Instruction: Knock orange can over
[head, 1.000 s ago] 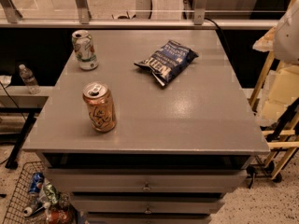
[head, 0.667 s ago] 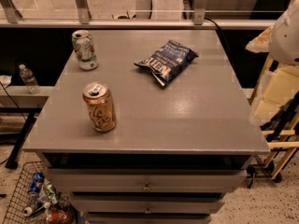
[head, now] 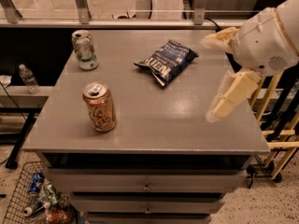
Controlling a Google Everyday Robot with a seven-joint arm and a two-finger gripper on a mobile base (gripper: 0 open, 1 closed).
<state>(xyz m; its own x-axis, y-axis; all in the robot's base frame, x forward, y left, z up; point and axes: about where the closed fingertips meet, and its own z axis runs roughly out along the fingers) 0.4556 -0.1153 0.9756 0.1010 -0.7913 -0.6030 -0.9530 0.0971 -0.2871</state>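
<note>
The orange can [head: 99, 107] stands upright near the front left of the grey table [head: 154, 125], its silver pull-tab top facing up. My gripper [head: 208, 80] hangs over the table's right side, well to the right of the can and apart from it. Its two cream fingers [head: 231, 94] are spread wide, open and empty. The white arm body behind it fills the upper right corner.
A white and green can [head: 84, 49] stands upright at the back left. A dark blue chip bag [head: 166, 61] lies at the back middle. Drawers [head: 145, 186] sit under the tabletop. A wire basket of trash [head: 28, 199] and a water bottle [head: 29, 78] are at the left.
My arm and gripper have moved left from the right edge of the view to over the table's right side. The cans and the bag have not moved.
</note>
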